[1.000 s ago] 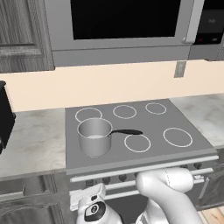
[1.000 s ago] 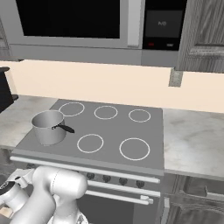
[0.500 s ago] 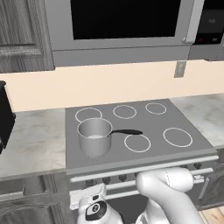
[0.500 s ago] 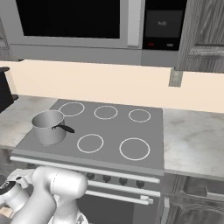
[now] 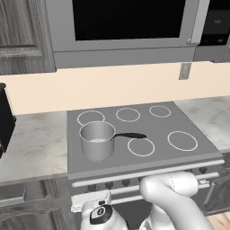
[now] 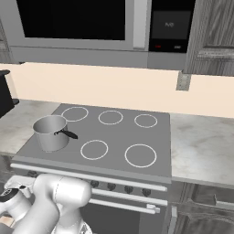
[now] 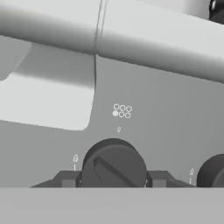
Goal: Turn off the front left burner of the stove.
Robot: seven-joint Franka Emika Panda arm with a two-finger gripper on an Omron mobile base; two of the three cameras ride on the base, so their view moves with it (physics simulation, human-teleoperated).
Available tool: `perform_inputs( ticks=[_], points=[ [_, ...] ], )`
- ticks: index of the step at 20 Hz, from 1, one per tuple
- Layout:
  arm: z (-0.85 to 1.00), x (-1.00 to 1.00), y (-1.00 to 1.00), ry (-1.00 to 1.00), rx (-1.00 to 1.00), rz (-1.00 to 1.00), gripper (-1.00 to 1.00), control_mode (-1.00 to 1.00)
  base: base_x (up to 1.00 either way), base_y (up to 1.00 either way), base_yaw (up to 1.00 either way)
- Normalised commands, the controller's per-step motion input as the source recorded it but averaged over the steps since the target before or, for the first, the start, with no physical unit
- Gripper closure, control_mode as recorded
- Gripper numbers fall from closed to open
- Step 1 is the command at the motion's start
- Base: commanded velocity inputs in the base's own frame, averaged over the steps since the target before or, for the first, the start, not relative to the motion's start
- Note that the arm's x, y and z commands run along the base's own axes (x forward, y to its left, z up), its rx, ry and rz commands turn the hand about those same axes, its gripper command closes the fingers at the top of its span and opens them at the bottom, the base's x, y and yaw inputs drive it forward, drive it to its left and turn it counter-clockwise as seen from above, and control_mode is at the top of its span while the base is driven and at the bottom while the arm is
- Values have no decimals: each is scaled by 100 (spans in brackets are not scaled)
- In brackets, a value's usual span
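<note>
The stove [image 5: 179, 121] [image 6: 155, 137] is a grey flat-top range with white ring burners. A steel saucepan [image 5: 96, 141] [image 6: 51, 132] sits over the front left burner and hides its ring. In the hand view a dark knob [image 7: 113, 164] stands in the middle, its ridge turned diagonally. A small six-circle mark [image 7: 121, 110] above it has the lower-left dot filled. My gripper [image 7: 113, 178] has a fingertip [image 7: 68, 178] against each side of this knob. From the base cameras the hand [image 5: 96, 211] [image 6: 11, 196] is low at the left end of the stove's knob row.
A second dark knob [image 7: 213, 173] lies just right of the held one. A silver bar [image 7: 131, 35] runs above the panel. A microwave [image 5: 126, 22] hangs over the stove, a black appliance [image 5: 4, 121] stands on the left counter, and marble counter [image 6: 201, 146] flanks the range.
</note>
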Motion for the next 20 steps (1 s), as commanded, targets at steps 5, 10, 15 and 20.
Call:
perform_inputs(
  ticks=[5, 10, 15, 20],
  points=[
    [8, 0, 0, 0, 26, 0, 100, -100, 0, 0, 0],
    [4, 0, 0, 0, 26, 0, 100, -100, 0, 0, 0],
    [10, 0, 0, 0, 27, 0, 100, -100, 0, 0, 0],
    [15, 0, 0, 0, 28, 0, 100, -100, 0, 0, 0]
  ],
)
